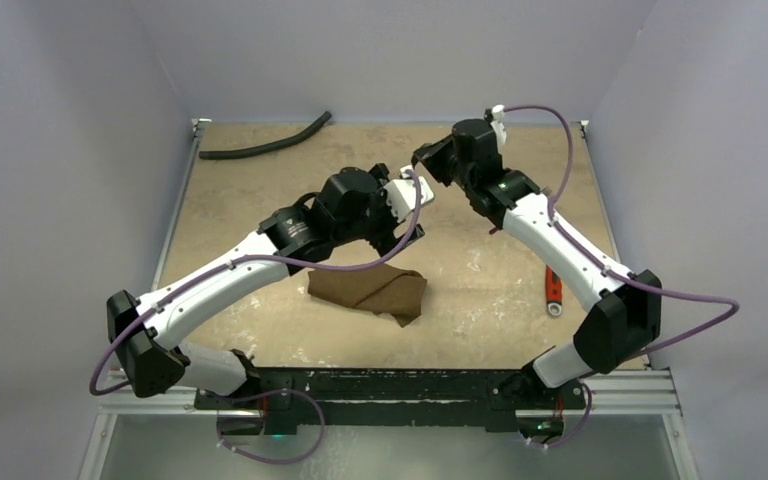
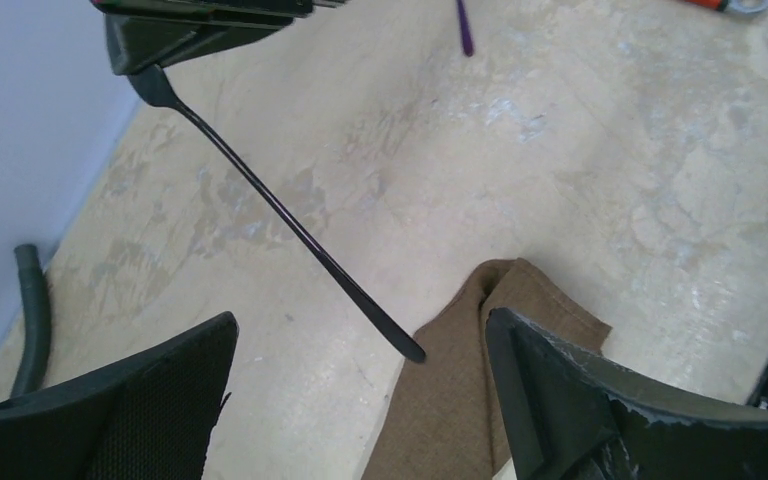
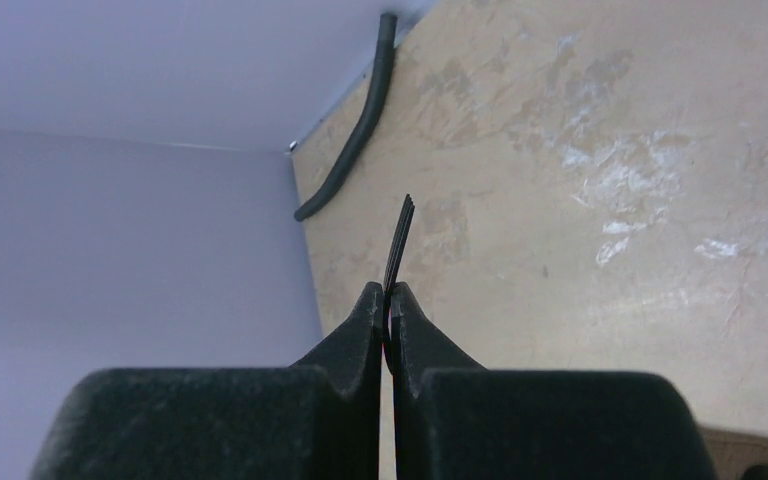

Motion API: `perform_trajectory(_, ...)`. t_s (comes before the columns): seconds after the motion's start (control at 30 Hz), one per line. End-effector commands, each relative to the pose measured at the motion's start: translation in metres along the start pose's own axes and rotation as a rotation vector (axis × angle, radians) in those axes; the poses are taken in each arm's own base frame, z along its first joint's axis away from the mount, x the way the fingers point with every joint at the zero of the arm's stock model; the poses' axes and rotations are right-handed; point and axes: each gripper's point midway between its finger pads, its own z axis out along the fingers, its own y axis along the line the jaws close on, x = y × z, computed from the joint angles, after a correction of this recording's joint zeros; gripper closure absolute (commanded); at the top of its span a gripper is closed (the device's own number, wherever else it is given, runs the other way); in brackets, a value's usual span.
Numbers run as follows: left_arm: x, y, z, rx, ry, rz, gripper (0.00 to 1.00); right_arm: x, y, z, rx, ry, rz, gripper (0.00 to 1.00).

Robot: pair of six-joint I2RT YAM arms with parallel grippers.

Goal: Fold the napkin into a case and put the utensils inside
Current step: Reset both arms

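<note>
Low in the left wrist view, the left gripper (image 2: 360, 335) gapes wide and empty over the folded brown napkin (image 2: 460, 410) at bottom centre. Farther up, the right gripper (image 3: 388, 297) is clamped tight on the slim dark fork (image 2: 270, 200) just below its tines, with the handle slanting down. This looks like the loading step. Next, take the handle with the left gripper.

Pale lavender walls (image 1: 60, 150); mottled beige tabletop (image 1: 480, 290); even light.

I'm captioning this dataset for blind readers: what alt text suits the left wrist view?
The shut right gripper, at the top, holds a dark fork whose slim handle slants down toward the brown napkin on the table. The left gripper, open, frames the bottom.
</note>
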Motion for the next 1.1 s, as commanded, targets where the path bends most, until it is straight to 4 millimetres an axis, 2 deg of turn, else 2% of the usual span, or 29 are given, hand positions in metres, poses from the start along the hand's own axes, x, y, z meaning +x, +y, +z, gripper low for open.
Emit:
perform_trajectory(0.0, 0.017, 0.017, 0.003, -0.129, 0.047, -0.021, 0.09, -0.002, 0.022, -0.001, -0.031, -0.037, 0.094, 1.00)
perform_trajectory(0.17, 0.048, 0.038, 0.016, -0.274, 0.175, 0.018, 0.17, -0.001, 0.025, -0.002, -0.037, -0.046, 0.110, 1.00)
perform_trajectory(0.23, 0.056, 0.038, 0.023, -0.281, 0.220, 0.028, 0.21, 0.004, 0.025, 0.000, -0.037, -0.037, 0.118, 1.00)
perform_trajectory(0.3, 0.060, 0.038, 0.029, -0.279, 0.238, 0.027, 0.31, 0.009, 0.025, 0.002, -0.041, -0.024, 0.123, 1.00)
perform_trajectory(0.37, 0.060, 0.040, 0.032, -0.293, 0.235, 0.027, 0.52, 0.014, 0.027, 0.002, -0.044, -0.015, 0.115, 1.00)
perform_trajectory(0.47, 0.059, 0.045, 0.028, -0.323, 0.220, 0.031, 0.94, 0.016, 0.026, -0.002, -0.046, -0.009, 0.097, 1.00)
perform_trajectory(0.5, 0.058, 0.049, 0.025, -0.340, 0.213, 0.025, 1.00, 0.016, 0.025, -0.004, -0.052, -0.006, 0.088, 1.00)
perform_trajectory(0.6, 0.056, 0.060, 0.015, -0.350, 0.164, -0.048, 1.00, 0.020, 0.031, -0.012, -0.118, 0.016, 0.026, 1.00)
perform_trajectory(0.67, 0.050, 0.065, 0.004, -0.317, 0.093, -0.125, 1.00, 0.037, 0.040, -0.021, -0.220, 0.108, -0.093, 0.85)
perform_trajectory(0.77, 0.045, 0.064, -0.009, -0.211, -0.016, -0.227, 1.00, 0.042, 0.045, -0.038, -0.327, 0.143, -0.324, 0.61)
perform_trajectory(0.83, 0.042, 0.055, -0.014, -0.135, -0.053, -0.267, 1.00, 0.042, 0.046, -0.057, -0.414, 0.137, -0.453, 0.47)
perform_trajectory(0.9, 0.042, 0.043, -0.016, -0.010, -0.062, -0.329, 1.00, 0.047, 0.045, -0.081, -0.531, 0.176, -0.552, 0.41)
perform_trajectory(0.97, 0.041, 0.032, -0.019, 0.120, -0.070, -0.388, 1.00, 0.052, 0.055, -0.115, -0.713, 0.218, -0.649, 0.39)
perform_trajectory(1.03, 0.042, 0.019, -0.024, 0.248, -0.068, -0.422, 1.00, 0.059, 0.051, -0.143, -0.869, 0.292, -0.765, 0.39)
perform_trajectory(1.07, 0.042, 0.014, -0.026, 0.294, -0.062, -0.438, 1.00, 0.056, 0.046, -0.150, -0.893, 0.297, -0.820, 0.39)
